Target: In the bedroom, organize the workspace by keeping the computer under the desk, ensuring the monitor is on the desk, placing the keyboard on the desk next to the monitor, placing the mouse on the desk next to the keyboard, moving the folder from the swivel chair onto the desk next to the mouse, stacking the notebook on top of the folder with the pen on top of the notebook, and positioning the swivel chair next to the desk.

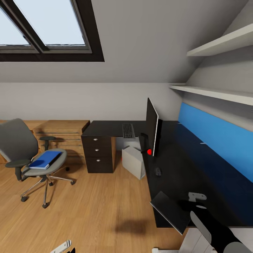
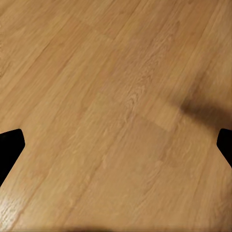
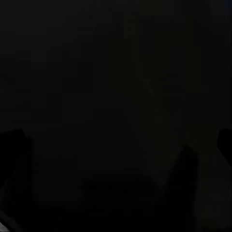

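Observation:
The black-topped desk (image 1: 182, 165) runs along the right wall. On it the monitor (image 1: 152, 126) stands edge-on, with the keyboard (image 1: 128, 130) behind it and the small mouse (image 1: 158, 171) in front. Under the desk stands the grey computer (image 1: 134, 162). The dark notebook (image 1: 169, 212) lies at the desk's near edge and hangs over it. Just to its right, my right gripper (image 1: 195, 199) (image 3: 116, 145) hovers over the dark top with its fingers apart. On the left, the blue folder (image 1: 45, 160) lies on the swivel chair (image 1: 21, 144). My left gripper (image 1: 65, 246) (image 2: 116, 145) hangs open over the floor. The pen is out of view.
A dark drawer unit (image 1: 98, 154) supports the desk's far end, with a light-wood dresser (image 1: 61, 135) beside it. A blue wall panel (image 1: 218, 140) and white shelves (image 1: 218, 93) run above the desk. Wood floor (image 1: 105, 211) stretches between the chair and the desk.

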Robot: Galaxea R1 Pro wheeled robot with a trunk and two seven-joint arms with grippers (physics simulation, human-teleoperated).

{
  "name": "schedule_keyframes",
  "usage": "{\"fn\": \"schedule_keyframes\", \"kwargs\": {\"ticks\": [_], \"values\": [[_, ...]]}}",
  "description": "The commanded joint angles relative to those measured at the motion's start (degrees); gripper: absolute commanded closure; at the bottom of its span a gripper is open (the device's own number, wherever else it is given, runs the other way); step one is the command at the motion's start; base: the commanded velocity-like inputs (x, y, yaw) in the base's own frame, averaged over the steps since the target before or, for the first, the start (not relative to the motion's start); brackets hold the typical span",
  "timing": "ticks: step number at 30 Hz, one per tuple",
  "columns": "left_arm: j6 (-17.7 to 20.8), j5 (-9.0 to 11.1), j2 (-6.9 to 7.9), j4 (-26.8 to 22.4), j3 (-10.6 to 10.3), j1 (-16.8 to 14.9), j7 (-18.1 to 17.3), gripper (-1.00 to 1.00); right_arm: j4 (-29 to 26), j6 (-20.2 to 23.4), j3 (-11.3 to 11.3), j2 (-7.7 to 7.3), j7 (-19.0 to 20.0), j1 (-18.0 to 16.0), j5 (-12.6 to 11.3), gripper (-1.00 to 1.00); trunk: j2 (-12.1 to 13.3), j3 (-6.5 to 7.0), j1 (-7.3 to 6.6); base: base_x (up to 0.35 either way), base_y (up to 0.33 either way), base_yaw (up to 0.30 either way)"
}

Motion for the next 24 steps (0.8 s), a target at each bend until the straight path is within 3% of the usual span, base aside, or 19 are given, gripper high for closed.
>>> {"fn": "schedule_keyframes", "kwargs": {"ticks": [1,24], "values": [[-0.16,0.59,0.01,0.00,-0.14,-0.03,0.11,-1.00,0.60,0.59,0.43,-0.09,-0.42,0.00,-0.77,-1.00,-0.03,-0.08,0.00,-0.009,-0.004,0.000],[-0.16,0.59,0.01,0.01,-0.14,-0.03,0.11,-1.00,0.51,0.23,0.27,-0.14,-0.25,0.00,-0.81,-1.00,-0.03,-0.08,0.00,-0.012,-0.001,0.000]]}}
